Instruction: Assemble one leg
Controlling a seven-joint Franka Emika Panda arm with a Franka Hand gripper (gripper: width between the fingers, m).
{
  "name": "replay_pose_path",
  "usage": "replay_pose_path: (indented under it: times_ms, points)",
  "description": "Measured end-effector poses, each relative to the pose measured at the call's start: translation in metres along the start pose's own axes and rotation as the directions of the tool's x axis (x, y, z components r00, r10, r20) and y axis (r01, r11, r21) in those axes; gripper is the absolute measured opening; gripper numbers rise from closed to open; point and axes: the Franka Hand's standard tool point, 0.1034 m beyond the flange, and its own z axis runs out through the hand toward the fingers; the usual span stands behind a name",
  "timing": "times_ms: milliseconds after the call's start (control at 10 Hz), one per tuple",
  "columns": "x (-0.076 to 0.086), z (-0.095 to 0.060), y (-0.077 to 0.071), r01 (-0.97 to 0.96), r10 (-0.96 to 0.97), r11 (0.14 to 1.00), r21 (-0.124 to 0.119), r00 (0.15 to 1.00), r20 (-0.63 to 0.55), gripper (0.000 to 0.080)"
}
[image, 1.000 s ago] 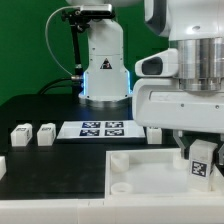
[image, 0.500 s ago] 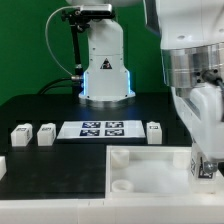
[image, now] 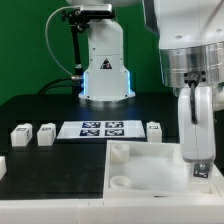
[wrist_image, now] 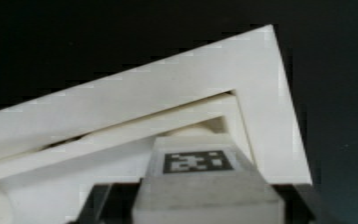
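Note:
My gripper [image: 200,160] is shut on a leg [image: 201,166], a small white square post with a black-and-white tag. It holds the leg upright over the corner of the large white tray [image: 140,165] at the exterior view's right. In the wrist view the leg [wrist_image: 199,175] fills the space between the two dark fingers [wrist_image: 105,203], tag facing the camera, above the tray's corner [wrist_image: 176,90]. Three more legs stand on the black table: two at the left [image: 20,134] [image: 46,133] and one near the marker board [image: 153,130].
The marker board [image: 100,129] lies flat on the table behind the tray. The robot base [image: 105,70] stands at the back. Round sockets show in the tray's near-left corners [image: 120,184]. A white part edge sits at the far left [image: 3,165].
The wrist has turned and the gripper with the leg has shifted over the tray's right corner. The loose legs have not moved, but the tray's left part has shifted slightly back.

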Motion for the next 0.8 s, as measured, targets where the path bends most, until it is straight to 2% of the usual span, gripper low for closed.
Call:
replay_pose_path:
  times_ms: [100,200,300,400,500,700,800]
  points:
    - [0.0,0.001,0.001,0.0,0.0,1.0,-0.002,1.0,0.001,0.0294]
    - [0.0,0.001,0.001,0.001,-0.001,1.0,-0.002,1.0,0.001,0.0454]
    - [-0.001,0.001,0.001,0.002,-0.002,1.0,-0.002,1.0,0.001,0.0577]
    - [-0.003,0.0,0.002,0.01,-0.01,1.0,-0.002,1.0,0.003,0.0634]
    - [-0.008,-0.005,0.007,0.025,-0.025,1.0,-0.001,1.0,0.008,0.0634]
    - [-0.019,-0.03,0.01,0.037,-0.037,0.999,0.02,0.999,0.029,0.0645]
    - [-0.021,-0.035,0.01,0.041,-0.042,0.999,0.024,0.999,0.032,0.0649]
